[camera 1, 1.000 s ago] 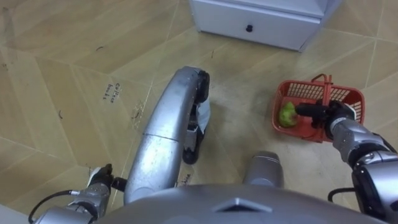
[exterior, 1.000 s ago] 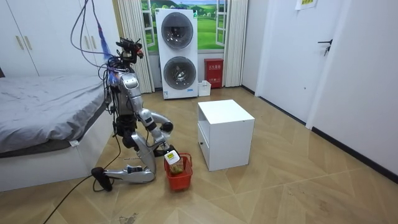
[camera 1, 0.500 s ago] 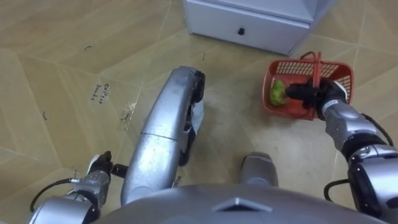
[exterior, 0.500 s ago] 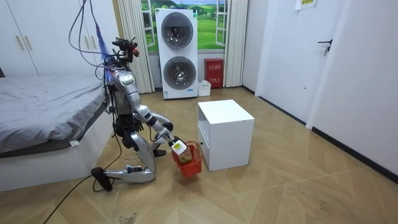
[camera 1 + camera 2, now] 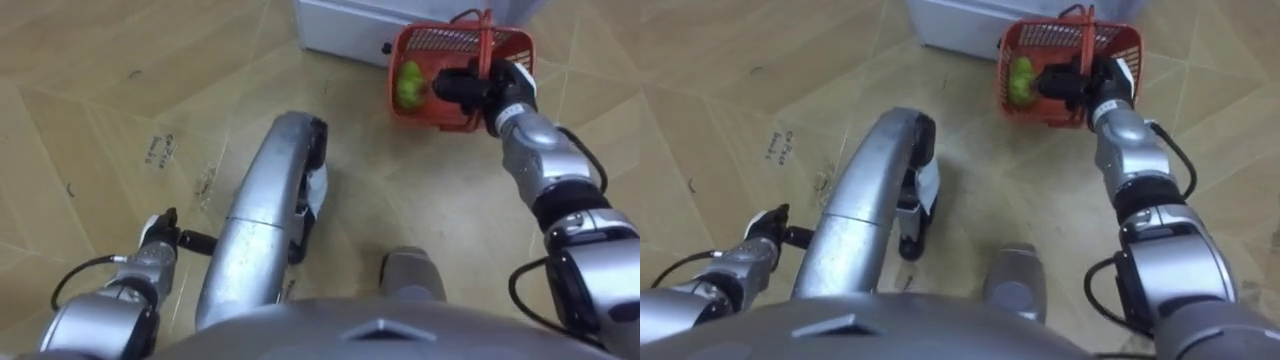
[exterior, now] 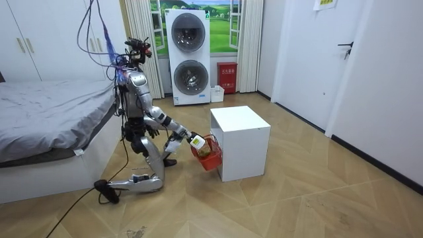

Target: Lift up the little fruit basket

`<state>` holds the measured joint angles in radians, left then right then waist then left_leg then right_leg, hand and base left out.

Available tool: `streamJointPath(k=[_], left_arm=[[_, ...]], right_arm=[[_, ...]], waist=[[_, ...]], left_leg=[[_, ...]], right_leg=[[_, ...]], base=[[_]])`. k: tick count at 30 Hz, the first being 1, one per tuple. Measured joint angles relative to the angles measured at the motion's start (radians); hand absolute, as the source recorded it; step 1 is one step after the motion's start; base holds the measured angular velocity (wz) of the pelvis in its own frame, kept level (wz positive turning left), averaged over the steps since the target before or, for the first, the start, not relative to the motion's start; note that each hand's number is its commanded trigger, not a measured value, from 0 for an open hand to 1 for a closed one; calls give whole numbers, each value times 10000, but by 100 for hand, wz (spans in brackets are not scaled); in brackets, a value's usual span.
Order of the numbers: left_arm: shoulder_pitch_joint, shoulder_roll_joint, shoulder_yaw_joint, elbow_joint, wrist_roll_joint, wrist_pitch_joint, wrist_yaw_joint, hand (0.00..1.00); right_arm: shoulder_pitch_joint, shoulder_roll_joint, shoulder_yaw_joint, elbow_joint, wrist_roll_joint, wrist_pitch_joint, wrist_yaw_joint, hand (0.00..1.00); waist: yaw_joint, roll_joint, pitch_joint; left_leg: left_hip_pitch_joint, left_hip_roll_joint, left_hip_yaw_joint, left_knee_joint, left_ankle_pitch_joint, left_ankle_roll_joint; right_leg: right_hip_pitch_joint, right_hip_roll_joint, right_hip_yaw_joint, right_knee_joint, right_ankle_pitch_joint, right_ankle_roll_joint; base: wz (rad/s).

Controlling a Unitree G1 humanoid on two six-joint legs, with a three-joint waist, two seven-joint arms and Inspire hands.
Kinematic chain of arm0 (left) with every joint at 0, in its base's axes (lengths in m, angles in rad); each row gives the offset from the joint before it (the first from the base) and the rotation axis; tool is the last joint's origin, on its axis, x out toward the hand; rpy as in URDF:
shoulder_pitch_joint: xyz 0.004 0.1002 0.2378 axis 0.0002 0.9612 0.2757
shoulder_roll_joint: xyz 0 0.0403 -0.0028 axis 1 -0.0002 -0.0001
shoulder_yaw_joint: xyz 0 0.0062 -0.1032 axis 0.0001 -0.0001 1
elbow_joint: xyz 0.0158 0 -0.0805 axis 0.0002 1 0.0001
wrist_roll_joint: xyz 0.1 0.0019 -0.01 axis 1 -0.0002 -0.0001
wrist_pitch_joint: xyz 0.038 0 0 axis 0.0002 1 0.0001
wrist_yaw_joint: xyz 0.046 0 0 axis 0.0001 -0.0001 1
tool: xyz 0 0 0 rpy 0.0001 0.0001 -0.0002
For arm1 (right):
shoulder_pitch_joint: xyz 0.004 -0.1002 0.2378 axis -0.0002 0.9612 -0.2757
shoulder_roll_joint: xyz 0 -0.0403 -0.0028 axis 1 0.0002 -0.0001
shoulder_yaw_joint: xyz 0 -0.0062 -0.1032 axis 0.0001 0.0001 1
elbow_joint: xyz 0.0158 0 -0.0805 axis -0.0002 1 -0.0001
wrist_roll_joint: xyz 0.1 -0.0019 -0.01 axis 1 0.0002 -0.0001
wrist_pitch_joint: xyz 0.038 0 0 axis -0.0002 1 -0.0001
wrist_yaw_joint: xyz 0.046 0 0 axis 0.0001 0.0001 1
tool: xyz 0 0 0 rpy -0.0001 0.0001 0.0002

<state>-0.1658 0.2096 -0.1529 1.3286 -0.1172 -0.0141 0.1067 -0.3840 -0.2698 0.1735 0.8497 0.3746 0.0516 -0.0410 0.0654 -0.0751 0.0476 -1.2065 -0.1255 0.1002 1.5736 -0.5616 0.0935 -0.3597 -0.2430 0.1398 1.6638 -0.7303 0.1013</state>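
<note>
Right hand point(image 5: 478, 88) is shown at the end of an outstretched arm, its fingers clenched round the handle point(image 5: 487, 35) of the red fruit basket point(image 5: 445, 42). The basket is thus carried at the hand itself, hung about it and tipped to one side. In the room view the basket point(image 6: 209, 155) is seen just below the hand point(image 6: 197, 141), raised clear of the wooden floor point(image 6: 277, 205). A green fruit point(image 5: 408, 82) is held inside the basket, just to the left of the hand. A white cabinet point(image 5: 340, 25) is placed just beyond the hand, and its front is partly covered by the basket. The left hand point(image 5: 160, 240) is seen well apart from the right hand, low at the robot's left side near the floor; it is open. In the room view the robot is shown kneeling on one knee, with a bed point(image 6: 46, 119) behind it and the cabinet before the carrying hand.
</note>
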Motion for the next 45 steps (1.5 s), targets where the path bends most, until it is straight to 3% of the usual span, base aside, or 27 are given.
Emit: streamJointPath(k=[1, 2, 3, 4, 5, 6, 7, 8, 9, 10, 12, 14, 15, 17, 18, 21, 24, 27, 30, 35, 40, 45], left_arm=[[49, -1, 100, -109, -17, 15, 0, 0], [106, 6, 140, -165, -70, 29, 5, 0], [116, 17, 144, -220, -85, 94, 21, 0], [161, 16, 163, -256, -83, 108, 41, 0], [221, 1, 194, -422, -88, 145, 85, 0], [424, -1, 269, -572, -110, 129, 96, 0], [494, 9, 335, -590, -110, 127, 107, 0], [498, 92, 343, -654, -105, 116, 187, 0], [531, 225, 335, -747, -119, 83, 217, 0], [498, 278, 331, -764, -145, 67, 238, 0], [442, 314, 351, -846, -292, -60, 413, 0], [490, 250, 373, -984, -275, -174, 416, 0], [597, 164, 432, -1050, -275, -251, 418, 0], [974, 68, 612, -1268, -275, -310, 449, 0], [1281, 83, 662, -1310, -290, -318, 521, 0], [2139, 101, 906, -1338, -79, -228, 843, 0], [2911, 97, 1263, -1391, 567, -17, 901, 0], [3337, 22, 1326, -1424, 1448, 374, 817, 0], [3482, 15, 1438, -1545, 1732, 523, 775, 0], [3484, 21, 1495, -1569, 1748, 516, 767, 0], [3561, 17, 1500, -1700, 1921, 579, 699, 0], [3706, 27, 1505, -1729, 1983, 794, 563, 0]], right_arm=[[-12, -6, -2, -172, 13, 35, -9, 100], [-16, -14, 1, -515, 82, 54, -38, 100], [-12, -10, -5, -844, 184, 64, -81, 100], [16, -9, -1, -981, 181, 82, -61, 100], [128, 2, 5, -1196, 169, 157, -14, 100], [219, 10, 7, -1303, 153, 175, 8, 100], [279, 16, 10, -1344, 130, 177, 9, 100], [448, 20, 7, -1549, 81, 178, 9, 100], [593, 19, -12, -1803, -44, 176, 5, 100], [607, 17, -9, -1919, -82, 176, 10, 100], [606, -21, 0, -2360, -209, 161, 29, 100], [650, -83, -5, -2455, -298, 146, 82, 100], [813, -143, -7, -2658, -320, 146, 93, 100], [1130, -182, 8, -3307, -328, 139, 90, 100], [1359, -167, 23, -3812, -314, 140, 115, 100], [1803, -158, 12, -4671, -317, 123, 354, 100], [1981, -158, -39, -5288, -314, 125, 411, 100], [1971, -161, -42, -5969, -318, 125, 466, 100], [1970, -155, -35, -6569, -308, 119, 460, 100], [1972, -150, 31, -6818, -377, 12, 423, 100], [1976, -106, 69, -7138, -406, 12, 657, 100], [1975, -95, 341, -7426, -394, 17, 878, 100]], waist=[[-11, 6, -6], [-19, 11, -10], [-66, 2, -11], [-88, -11, -16], [-95, -61, -33], [-40, -64, -36], [-18, -49, -44], [-12, -8, -74], [-56, -11, -82], [-20, -21, -92], [148, 10, -109], [169, 8, -116], [232, -34, -167], [350, -41, -247], [600, -136, -317], [637, -205, -329], [660, -439, -340], [653, -505, -353], [662, -493, -347], [710, -313, -241], [805, -259, -269], [1057, -320, -352]], left_leg=[[185, 13, 5, -465, 146, 10], [591, 61, 20, -1378, 438, 51], [1048, 89, 37, -2248, 699, 92], [1339, 87, 83, -2665, 791, 121], [1928, 79, 228, -3485, 973, 190], [2541, 136, 379, -4221, 1132, 265], [2871, 171, 422, -4584, 1201, 300], [3448, 246, 407, -5304, 1363, 339], [3998, 322, 313, -6010, 1554, 346], [4219, 416, 298, -6318, 1627, 343], [5115, 691, 303, -7458, 1948, 270], [5879, 789, 296, -8269, 2245, 197], [6306, 825, 342, -8666, 2391, 135], [6734, 990, 437, -8877, 2454, 29], [7014, 1126, 433, -9088, 2551, -139], [8190, 1149, 140, -10502, 3017, -561], [9058, 1140, 19, -11523, 3457, -752], [9232, 1274, -123, -11585, 3554, -861], [9231, 1479, -147, -11552, 3614, -964], [9582, 1589, -195, -11545, 3671, -1061], [9657, 1666, -170, -11686, 3731, -1159], [9666, 1645, -214, -11673, 3735, -1155]], right_leg=[[78, -10, 1, -668, 14, 26], [319, -17, -15, -2053, 101, 120], [641, -45, -47, -3355, 384, 235], [808, -93, -55, -3901, 629, 223], [1039, -242, -94, -4702, 1335, 208], [1084, -380, -125, -5122, 2361, 148], [1087, -384, -123, -5296, 2962, 130], [1062, -325, -177, -5576, 4263, 118], [937, -307, -393, -5711, 4899, 86], [768, -292, -502, -5682, 4695, 148], [39, -157, -1285, -6189, 3393, 219], [-131, -127, -2085, -7301, 2922, 141], [-236, -116, -2385, -8196, 2868, 103], [-177, -77, -2904, -9401, 2903, 69], [179, 117, -3123, -10000, 3031, 56], [1587, 561, -3671, -11825, 3674, -155], [2506, 754, -3904, -12814, 3979, -288], [2910, 1015, -3961, -13228, 4065, -420], [3133, 1271, -3939, -13557, 4168, -590], [3604, 1438, -4140, -13725, 4241, -710], [3624, 1512, -4198, -13699, 4273, -766], [3642, 1495, -4240, -13651, 4281, -777]], base=[[-42], [-35], [-31], [-29], [-39], [-46], [-49], [-37], [-35], [-42], [-52], [-28], [-19], [-37], [-60], [-23], [18], [20], [15], [3], [1], [2]])
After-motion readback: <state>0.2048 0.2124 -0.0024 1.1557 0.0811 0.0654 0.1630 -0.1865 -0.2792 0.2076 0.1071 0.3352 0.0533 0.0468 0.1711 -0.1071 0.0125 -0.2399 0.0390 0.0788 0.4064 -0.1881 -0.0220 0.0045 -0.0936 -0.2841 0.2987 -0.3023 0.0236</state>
